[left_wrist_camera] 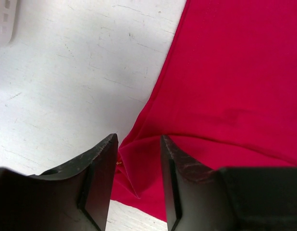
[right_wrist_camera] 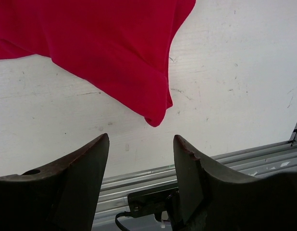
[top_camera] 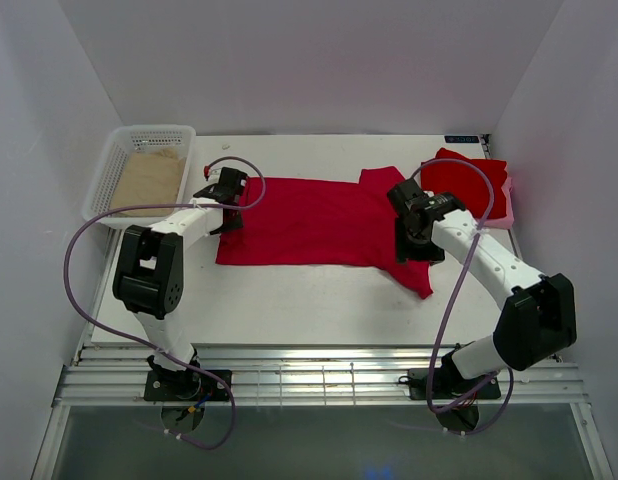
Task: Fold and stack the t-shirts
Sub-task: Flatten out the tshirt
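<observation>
A red t-shirt (top_camera: 319, 225) lies spread across the middle of the tabletop (top_camera: 289, 300), one sleeve trailing toward the lower right. The left end effector (left_wrist_camera: 138, 147) sits at its left edge, jaws partly apart astride a raised wrinkle of hem without visibly pinching it; the right end effector (right_wrist_camera: 141, 144) hangs open and empty by the sleeve tip. Farther back, a second red t-shirt (top_camera: 464, 180) lies folded at the upper right on a pale pink piece (top_camera: 508, 205), a white basket (top_camera: 159, 132) at the upper left.

A spread t-shirt (top_camera: 319, 222) is lying centrally on the surface (top_camera: 289, 300), a basket (top_camera: 154, 132) holding a sheet (top_camera: 149, 182) left, a folded t-shirt (top_camera: 464, 180) right.
</observation>
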Tool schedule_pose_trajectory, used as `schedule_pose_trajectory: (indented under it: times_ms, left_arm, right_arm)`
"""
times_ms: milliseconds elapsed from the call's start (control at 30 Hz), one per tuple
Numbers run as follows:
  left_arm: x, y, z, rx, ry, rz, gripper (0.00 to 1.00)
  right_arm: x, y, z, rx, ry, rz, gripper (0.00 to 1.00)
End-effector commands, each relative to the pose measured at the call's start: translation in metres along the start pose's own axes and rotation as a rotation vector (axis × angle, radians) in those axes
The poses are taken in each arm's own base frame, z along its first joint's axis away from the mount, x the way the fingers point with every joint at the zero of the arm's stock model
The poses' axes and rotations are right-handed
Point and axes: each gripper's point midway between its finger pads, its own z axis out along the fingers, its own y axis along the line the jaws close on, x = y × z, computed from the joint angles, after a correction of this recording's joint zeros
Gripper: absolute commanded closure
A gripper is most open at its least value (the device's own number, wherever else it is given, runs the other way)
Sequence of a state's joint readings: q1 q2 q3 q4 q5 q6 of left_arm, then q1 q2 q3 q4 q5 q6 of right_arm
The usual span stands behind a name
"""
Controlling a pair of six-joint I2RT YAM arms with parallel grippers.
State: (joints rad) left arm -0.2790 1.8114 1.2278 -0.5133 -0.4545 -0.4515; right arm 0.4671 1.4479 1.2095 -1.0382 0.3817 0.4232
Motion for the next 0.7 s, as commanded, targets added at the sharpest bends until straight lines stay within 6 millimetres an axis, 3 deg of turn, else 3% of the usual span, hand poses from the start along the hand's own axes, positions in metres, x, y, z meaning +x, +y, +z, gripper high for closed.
schedule_pose_trajectory:
  times_ms: [0,233,400,667]
  left_arm:
    - [-0.01,-0.002,-0.001,-0.005,-0.033,-0.007,0.51]
    - [0.001,-0.001,0.005,-0.011,-0.007,-0.003,0.58]
    - [0.002,0.0,0.004,-0.01,-0.004,-0.01,0.59]
    - [0.003,0.001,0.0,-0.005,0.003,-0.019,0.62]
  right_arm:
    - [-0.005,-0.01,0.006,0.067,-0.034,0.037,0.38]
    - [-0.035,-0.026,0.041,0.107,-0.063,0.096,0.38]
    - [-0.077,-0.037,0.053,0.112,-0.126,0.107,0.44]
    - [-0.104,-0.039,0.09,0.096,-0.114,0.085,0.52]
